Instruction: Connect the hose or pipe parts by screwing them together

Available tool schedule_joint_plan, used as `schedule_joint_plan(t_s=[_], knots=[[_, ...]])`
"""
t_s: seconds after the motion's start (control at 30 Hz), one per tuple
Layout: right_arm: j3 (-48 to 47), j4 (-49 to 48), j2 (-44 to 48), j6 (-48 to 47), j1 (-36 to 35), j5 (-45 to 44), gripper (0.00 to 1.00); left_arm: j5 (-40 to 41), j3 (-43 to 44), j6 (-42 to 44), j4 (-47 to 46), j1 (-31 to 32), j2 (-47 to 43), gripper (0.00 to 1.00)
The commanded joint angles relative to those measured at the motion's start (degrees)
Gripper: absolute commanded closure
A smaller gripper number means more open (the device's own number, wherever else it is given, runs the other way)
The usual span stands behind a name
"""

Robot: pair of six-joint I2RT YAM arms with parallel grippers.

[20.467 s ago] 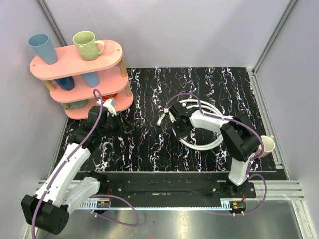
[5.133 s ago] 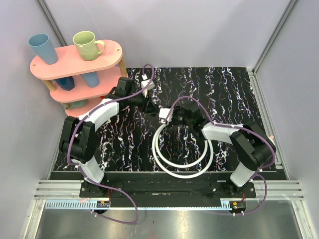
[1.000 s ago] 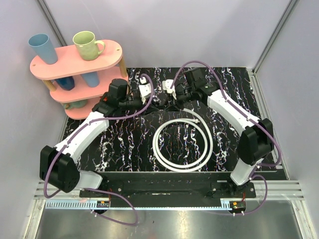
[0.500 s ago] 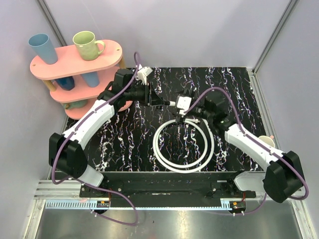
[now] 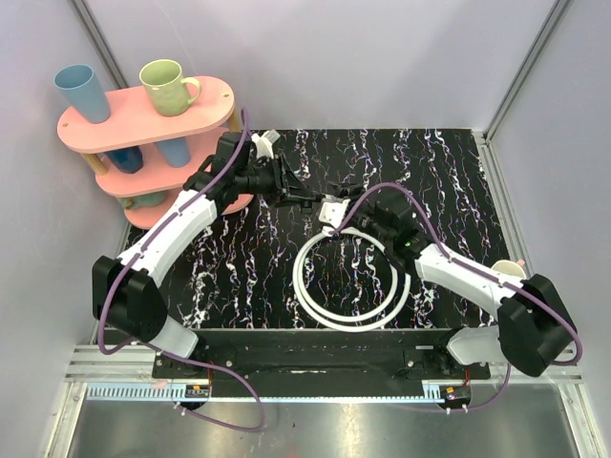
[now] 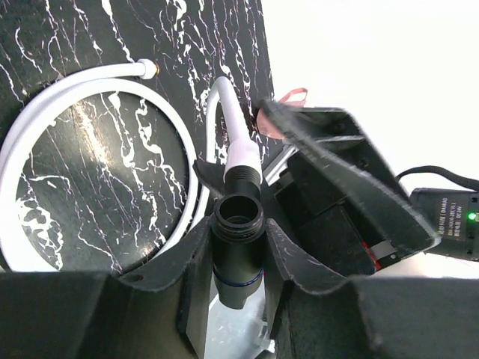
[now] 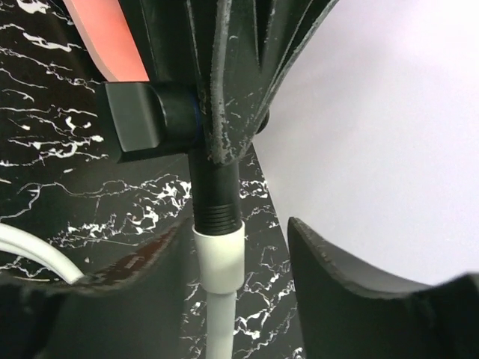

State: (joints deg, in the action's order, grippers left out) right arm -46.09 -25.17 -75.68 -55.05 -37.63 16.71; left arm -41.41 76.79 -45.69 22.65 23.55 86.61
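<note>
In the left wrist view my left gripper (image 6: 238, 224) is shut on a short black threaded pipe fitting (image 6: 238, 250). Straight ahead of its mouth is the black end fitting (image 6: 242, 178) with a white collar (image 6: 241, 153) of the white hose (image 6: 45, 112). From above, the hose (image 5: 315, 305) lies coiled on the black marbled table, and my left gripper (image 5: 304, 197) meets my right gripper (image 5: 330, 211) at the coil's far side. My right gripper (image 7: 236, 224) stands open around the white collar (image 7: 218, 258), with a gap on the right side. The hose's other end (image 6: 150, 69) lies loose.
A pink three-tier shelf (image 5: 205, 95) stands at the far left, holding a green mug (image 5: 167, 86), a blue cup (image 5: 81, 91) and more cups below. A pink cup (image 5: 513, 277) sits at the table's right edge. Grey walls enclose the table.
My right arm swung from the far side to the near side of the hose end and closed in on the left gripper. Its jaws let go of the hose and now stand apart. Left grip unchanged.
</note>
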Motion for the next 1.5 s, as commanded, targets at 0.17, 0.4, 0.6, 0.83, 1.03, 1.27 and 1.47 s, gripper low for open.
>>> schedule_joint_plan(t_s=[0.17,0.4,0.6,0.83,1.03,1.27,1.47], knots=[[-2.6,-3.76,-1.4,-2.17,-1.13,-0.02,1.0,-2.62,3.09,-2.75,-1.39,-1.31,-2.85,1.0],[-16.72,22.24,-2.89,0.11,-0.43,11.66,1.0,-0.25,1.17,30.43,-2.44,3.15,-7.84,1.0],[-29.82,39.3,-9.2,0.03,2.47,24.67,1.0,-6.29,-5.51,57.62,-3.76,4.66,-12.16,1.0],[-42.15,54.34,-17.13,-2.61,3.87,30.39,1.0,-10.9,-9.81,80.81,-2.01,7.29,-12.69,1.0],[-42.77,55.49,-17.84,-1.03,6.07,32.08,1.0,-2.37,-13.06,85.7,-0.58,9.32,-14.62,1.0],[-25.31,31.92,-7.75,7.14,6.07,22.06,0.36,4.05,-15.62,56.11,-17.54,6.78,-13.67,1.0],[-4.83,8.0,6.23,10.22,5.72,11.25,0.18,13.43,-4.48,30.69,-8.18,5.98,-8.4,1.0]])
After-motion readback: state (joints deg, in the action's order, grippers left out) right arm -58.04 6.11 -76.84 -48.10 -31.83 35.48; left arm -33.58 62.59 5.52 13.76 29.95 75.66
